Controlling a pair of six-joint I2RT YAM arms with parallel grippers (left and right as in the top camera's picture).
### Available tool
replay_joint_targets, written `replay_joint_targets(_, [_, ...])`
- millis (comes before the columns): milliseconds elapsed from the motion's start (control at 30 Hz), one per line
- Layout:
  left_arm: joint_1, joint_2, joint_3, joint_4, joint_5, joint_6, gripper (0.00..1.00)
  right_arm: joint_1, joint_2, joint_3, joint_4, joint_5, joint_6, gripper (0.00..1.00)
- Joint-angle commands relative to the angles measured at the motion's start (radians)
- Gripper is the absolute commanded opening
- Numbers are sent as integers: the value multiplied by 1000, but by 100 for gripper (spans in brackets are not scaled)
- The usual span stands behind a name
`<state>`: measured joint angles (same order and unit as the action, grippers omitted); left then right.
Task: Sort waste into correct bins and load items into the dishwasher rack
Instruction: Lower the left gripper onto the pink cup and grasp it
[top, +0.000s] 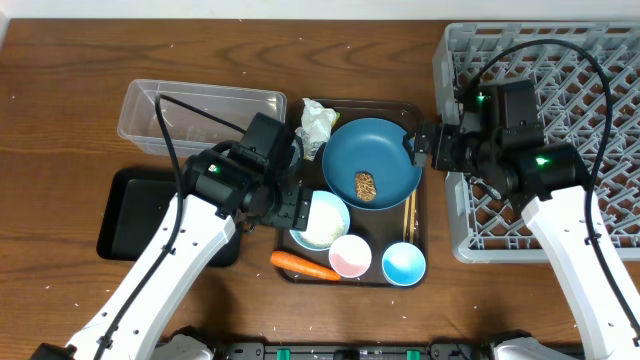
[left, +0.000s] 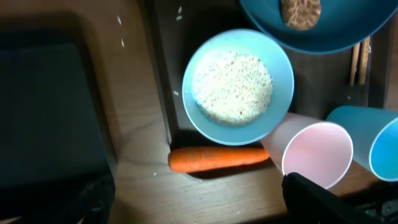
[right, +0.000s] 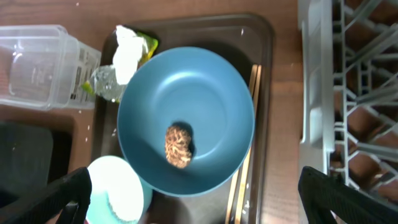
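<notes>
Nearest the arms, the carrot (top: 305, 265) lay along the near-left corner of the brown serving tray (right: 249, 37), with a strip of bare tabletop (top: 60, 90) in front of it. Just to its right, the pink cup (top: 350, 256) and the blue cup (top: 404, 264) stood mouths up against the tray's near rim, close together. The left claw (left: 198, 186) hung above the carrot and the light-blue bowl (left: 280, 93), its fingers (left: 317, 199) spread wide and grasping nothing. The bowl, heaped with rice (left: 232, 86), sat just behind the carrot, tucked under the plate's edge. To the left, a narrow band of wood separated the black tray (top: 130, 210) from the serving tray. The dark-blue plate (top: 365, 150) filled the tray's middle, with the food lump (top: 366, 186) near its centre and the chopsticks (right: 252, 112) squeezed along its right edge. The right claw (right: 196, 186) hovered over the plate's right rim, released and wide. Only a slim gap lay between the tray and the rack (top: 445, 60). Farther back, the wrapper (top: 316, 122) rested in the tray's far-left corner beside the clear tub (top: 140, 110).
</notes>
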<state>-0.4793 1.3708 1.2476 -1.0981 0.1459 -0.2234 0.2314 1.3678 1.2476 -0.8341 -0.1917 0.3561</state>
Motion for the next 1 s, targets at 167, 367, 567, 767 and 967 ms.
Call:
replay_joint_targets(167, [-16, 8, 10, 13, 142, 29, 87, 10, 5, 13, 16, -14, 21, 99])
replay_joint_targets(367, [-93, 29, -53, 24, 110, 100, 86, 10, 5, 13, 22, 35, 21, 99])
replay_joint_targets(567, [-187, 117, -120, 89, 70, 100, 74, 11, 5, 13, -13, 35, 21, 98])
replay_joint_targets(767, [-266, 235, -124, 118, 14, 100, 67, 11, 7, 12, -39, 35, 21, 97])
replay_joint_targets(967, [-285, 298, -124, 121, -58, 108, 54, 11, 7, 11, -39, 35, 21, 98])
